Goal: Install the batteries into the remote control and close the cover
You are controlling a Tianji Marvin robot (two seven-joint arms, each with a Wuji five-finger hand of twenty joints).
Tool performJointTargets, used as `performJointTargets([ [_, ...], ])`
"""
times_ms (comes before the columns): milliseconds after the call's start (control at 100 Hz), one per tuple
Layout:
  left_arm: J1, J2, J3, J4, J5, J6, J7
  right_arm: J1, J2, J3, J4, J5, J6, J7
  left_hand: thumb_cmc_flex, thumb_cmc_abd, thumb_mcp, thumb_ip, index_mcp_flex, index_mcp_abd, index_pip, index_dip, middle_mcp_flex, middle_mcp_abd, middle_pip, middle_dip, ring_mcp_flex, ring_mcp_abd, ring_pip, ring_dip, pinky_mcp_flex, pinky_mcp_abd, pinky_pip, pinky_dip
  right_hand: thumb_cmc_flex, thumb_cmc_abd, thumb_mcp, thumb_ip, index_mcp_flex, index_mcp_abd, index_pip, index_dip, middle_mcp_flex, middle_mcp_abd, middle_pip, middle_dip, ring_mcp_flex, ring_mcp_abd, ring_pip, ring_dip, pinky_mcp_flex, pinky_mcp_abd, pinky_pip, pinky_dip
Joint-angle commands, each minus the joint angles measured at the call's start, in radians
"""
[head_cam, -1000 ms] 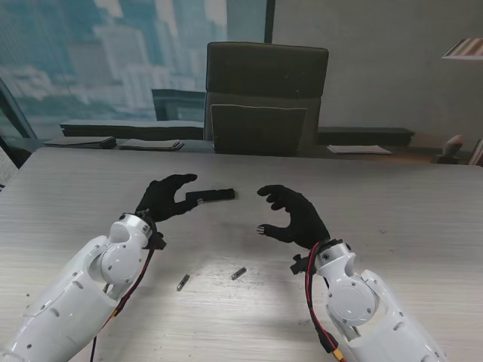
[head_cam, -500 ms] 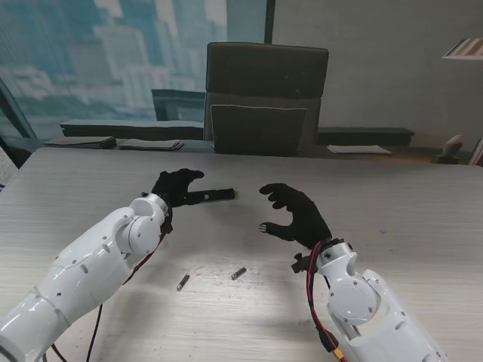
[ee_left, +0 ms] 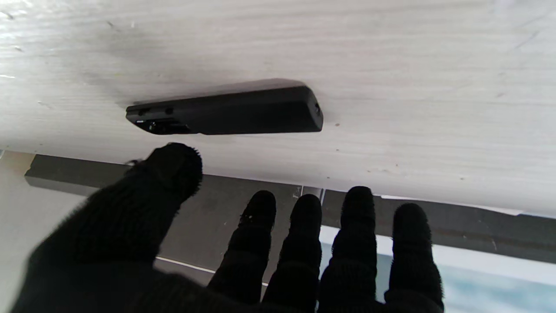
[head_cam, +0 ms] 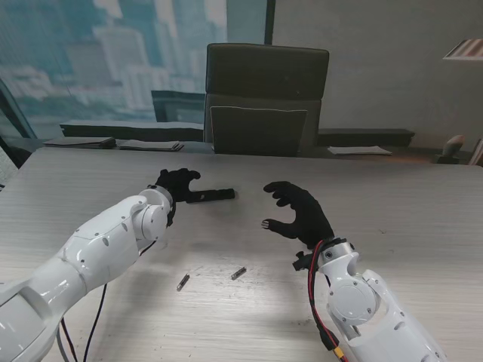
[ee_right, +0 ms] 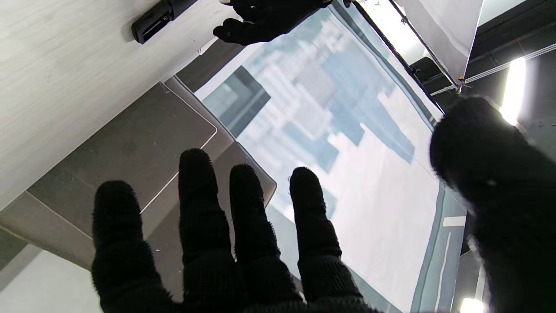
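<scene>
1. The left hand (head_cam: pixel 176 186), in a black glove, hovers over the pale wooden table (head_cam: pixel 407 204) with its fingers (ee_left: pixel 260 226) spread and nothing in its grasp; the thumb curls toward the remote control.
2. The remote control (head_cam: pixel 210 196) is a slim black bar lying flat on the table just to the right of the left hand. In the left wrist view its near end sits close beyond the thumb tip (ee_left: pixel 176 167); whether thumb and remote touch cannot be told. The end by the thumb shows a recessed opening.
3. Two small batteries lie on the table nearer to me than both hands, well apart from the remote: one battery (head_cam: pixel 182 283) sits behind the left hand toward its forearm, the other battery (head_cam: pixel 238 273) lies between the two arms, a little closer to the right wrist.
4. The right hand (head_cam: pixel 299 215) is also black-gloved and empty, raised with the fingers apart and loosely curved, palm turned toward the left hand. The remote lies to its left, well clear of its fingertips (ee_right: pixel 195 174).
5. Past the hands, beyond the far table edge, stands a dark office chair (head_cam: pixel 266 98).
</scene>
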State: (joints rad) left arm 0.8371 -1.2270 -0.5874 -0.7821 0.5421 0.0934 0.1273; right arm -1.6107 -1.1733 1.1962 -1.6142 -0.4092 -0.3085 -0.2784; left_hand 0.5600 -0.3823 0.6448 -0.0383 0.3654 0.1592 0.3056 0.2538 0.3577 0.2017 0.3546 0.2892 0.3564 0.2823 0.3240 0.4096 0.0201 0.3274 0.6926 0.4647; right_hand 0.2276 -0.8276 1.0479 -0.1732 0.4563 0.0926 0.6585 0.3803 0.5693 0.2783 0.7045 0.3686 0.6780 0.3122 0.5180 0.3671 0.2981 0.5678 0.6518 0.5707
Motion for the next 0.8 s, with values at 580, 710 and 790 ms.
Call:
performJointTargets([
  [580, -0.106, -0.099, 0.164, 0.237, -0.070, -0.050, -0.014, 0.004, -0.007, -0.009, 0.008, 0.020, 0.017, 0.015, -0.030, -0.055, 0.091, -0.028, -0.113, 0.031, -0.048, -0.054, -0.055, -0.044, 0.012, 0.005, -0.044, -0.033, -0.002, -0.022, -0.032, -0.021, 0.017, -0.036, 0.014, 0.014, -0.022, 0.005, 0.009, 0.008, 0.005, -0.014, 0.017, 0.000, 0.018, -0.002, -0.013, -0.013, 0.017, 0.014, 0.005, -0.008, -0.009, 0.020],
  [710, -0.129, -0.131, 0.209, 0.312, -0.088, -0.077, -0.024, 0.004, -0.008, -0.010, 0.009, 0.023, 0.018, 0.013, -0.030, -0.057, 0.104, -0.029, -0.086, 0.026, -0.028, -0.047, -0.041, -0.048, 0.020, 0.009, -0.041, -0.033, 0.002, -0.022, -0.032, -0.020, 0.021, -0.039, 0.014, 0.018, -0.024, 0.005, 0.012, 0.008, 0.004, -0.014, 0.020, 0.000, 0.018, -0.002, -0.009, -0.012, 0.019, 0.014, 0.005, -0.008, -0.009, 0.020],
  [790, -0.138, -0.152, 0.232, 0.357, -0.097, -0.095, -0.023, 0.004, -0.008, -0.010, 0.009, 0.023, 0.018, 0.013, -0.028, -0.064, 0.129, -0.030, -0.048, 0.013, 0.022, -0.023, -0.015, -0.049, 0.034, 0.017, -0.034, -0.031, 0.010, -0.020, -0.030, -0.017, 0.029, -0.041, 0.014, 0.020, -0.025, 0.005, 0.014, 0.008, 0.004, -0.014, 0.024, 0.000, 0.019, -0.002, -0.009, -0.012, 0.019, 0.014, 0.005, -0.008, -0.009, 0.020],
])
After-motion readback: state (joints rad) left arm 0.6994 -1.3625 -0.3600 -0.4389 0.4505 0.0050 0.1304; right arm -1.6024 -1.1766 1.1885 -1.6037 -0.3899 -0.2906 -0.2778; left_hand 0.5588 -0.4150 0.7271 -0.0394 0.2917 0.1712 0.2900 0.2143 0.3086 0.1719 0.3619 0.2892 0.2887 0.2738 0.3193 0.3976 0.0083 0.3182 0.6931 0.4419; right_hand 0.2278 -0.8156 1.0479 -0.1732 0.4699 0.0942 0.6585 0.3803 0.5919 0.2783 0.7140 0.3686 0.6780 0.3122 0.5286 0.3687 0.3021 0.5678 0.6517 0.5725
